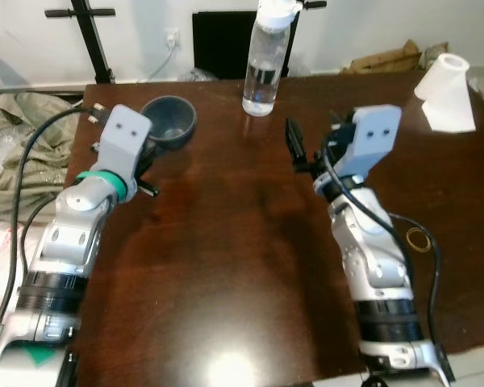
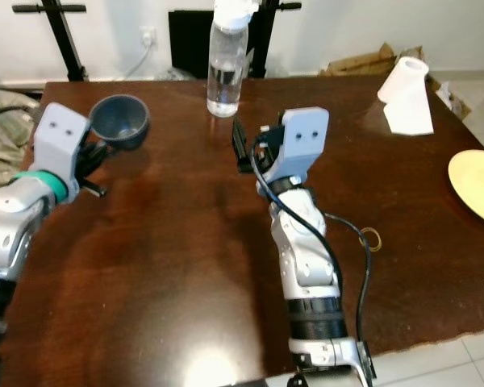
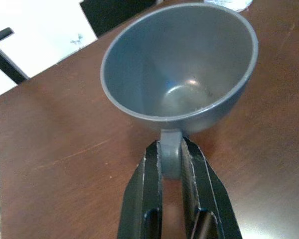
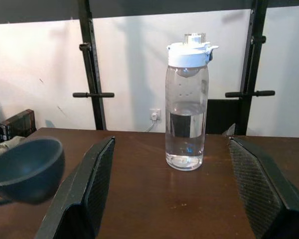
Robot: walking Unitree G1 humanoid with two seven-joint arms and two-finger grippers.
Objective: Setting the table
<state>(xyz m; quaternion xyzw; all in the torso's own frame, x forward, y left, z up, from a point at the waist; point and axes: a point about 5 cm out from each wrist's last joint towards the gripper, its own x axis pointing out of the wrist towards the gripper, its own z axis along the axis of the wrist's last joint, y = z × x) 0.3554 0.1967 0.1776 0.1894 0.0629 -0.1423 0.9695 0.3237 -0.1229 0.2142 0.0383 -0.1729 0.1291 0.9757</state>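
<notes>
**Cup held by its handle at the table's far left**

Head views: A grey cup was held above the dark wooden table [image 1: 242, 266] near its far left corner, just ahead of the left gripper [image 1: 149, 153], whose arm reached in from the left edge. A clear water bottle [image 1: 266, 60] with a white cap stood at the far edge, about mid-table. The right gripper [image 1: 302, 149] was raised over the table's middle, pointing toward the bottle and well apart from it. A white paper roll [image 2: 407, 97] sat on a napkin at the far right; a pale yellow plate [image 2: 477, 185] lay at the right edge. A small ring [image 2: 373, 239] lay beside the right arm.

Left wrist view: The left gripper's fingers [image 3: 147, 184] were closed narrowly on the cup's short handle [image 3: 170, 157], one on each side, touching it. The cup appeared empty, tilted slightly, its base hidden.

Right wrist view: The right gripper's fingers [image 4: 89, 189] were spread wide, gripping nothing. The bottle stood upright between them, farther off, roughly half full. The cup showed off to one side.
</notes>
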